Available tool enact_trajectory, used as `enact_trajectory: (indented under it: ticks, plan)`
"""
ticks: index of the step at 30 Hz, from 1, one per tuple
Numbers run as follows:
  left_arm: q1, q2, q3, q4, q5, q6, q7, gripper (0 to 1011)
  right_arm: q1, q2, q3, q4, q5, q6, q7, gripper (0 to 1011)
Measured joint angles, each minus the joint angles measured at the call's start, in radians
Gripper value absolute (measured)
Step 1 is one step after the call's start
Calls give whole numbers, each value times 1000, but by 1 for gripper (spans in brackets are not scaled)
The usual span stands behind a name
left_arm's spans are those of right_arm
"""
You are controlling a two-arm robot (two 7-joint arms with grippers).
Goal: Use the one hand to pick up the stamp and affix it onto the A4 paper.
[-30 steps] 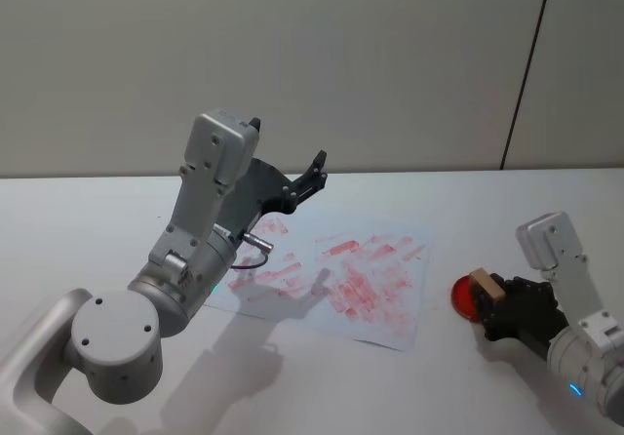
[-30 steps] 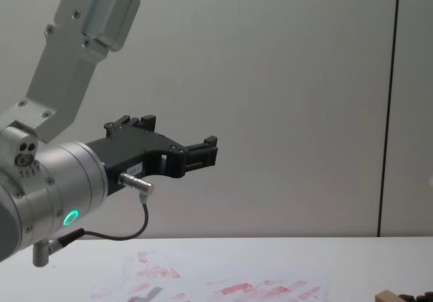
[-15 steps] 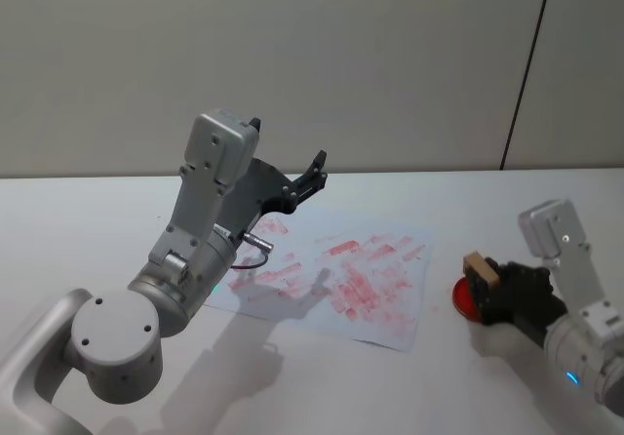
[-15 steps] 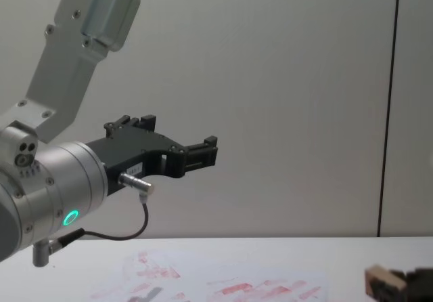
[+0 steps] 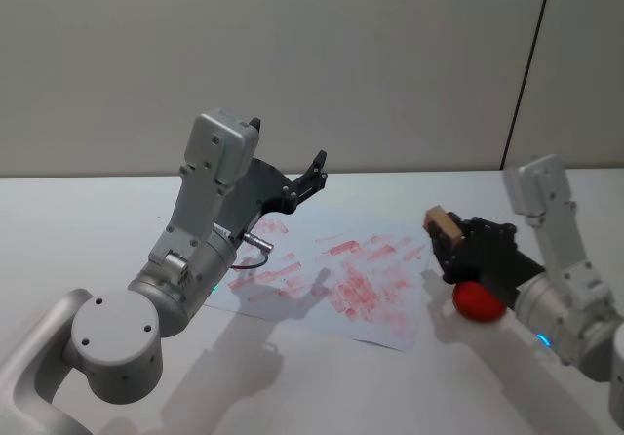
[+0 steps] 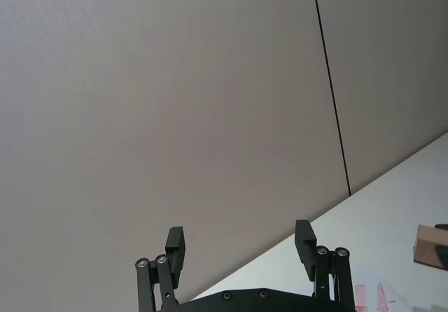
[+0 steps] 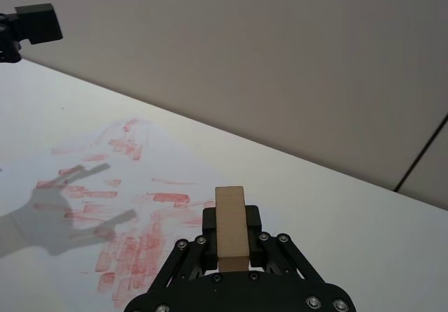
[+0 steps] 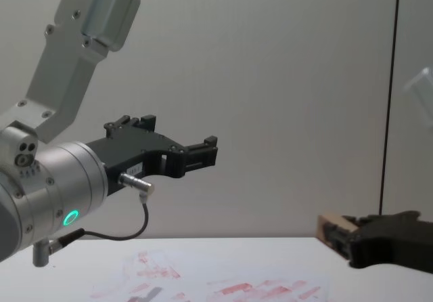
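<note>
Above the paper's right edge: stamp held in the air

Right gripper [image 5: 447,240] is clamped on the wooden stamp [image 5: 442,224]. It holds the block clear of the white table [image 5: 78,220], by the right edge of the red-smudged A4 paper [image 5: 370,259]. Red ink pad [image 5: 478,301] lies on the table beneath the gripper body. Left gripper [image 5: 289,144] hangs raised over the paper's far left part, fingers apart.

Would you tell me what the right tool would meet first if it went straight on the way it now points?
Probably nothing near: the right tool, holding the stamp, points nearly level above the A4 paper; the left tool hangs aside. Depth is unclear.
</note>
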Motion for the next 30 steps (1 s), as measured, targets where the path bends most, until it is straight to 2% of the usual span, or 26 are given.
enact_trajectory:
  ticks: [8, 17, 30]
  plan:
    - [0, 0, 0, 0, 0, 0, 0, 1002, 30, -35, -31, 50, -45, 41, 37, 218]
    - [0, 0, 0, 0, 0, 0, 0, 1001, 54, -73, -68, 131, -103, 68, 46, 217]
    - [0, 0, 0, 0, 0, 0, 0, 1001, 69, -103, -93, 188, -130, 78, 33, 217]
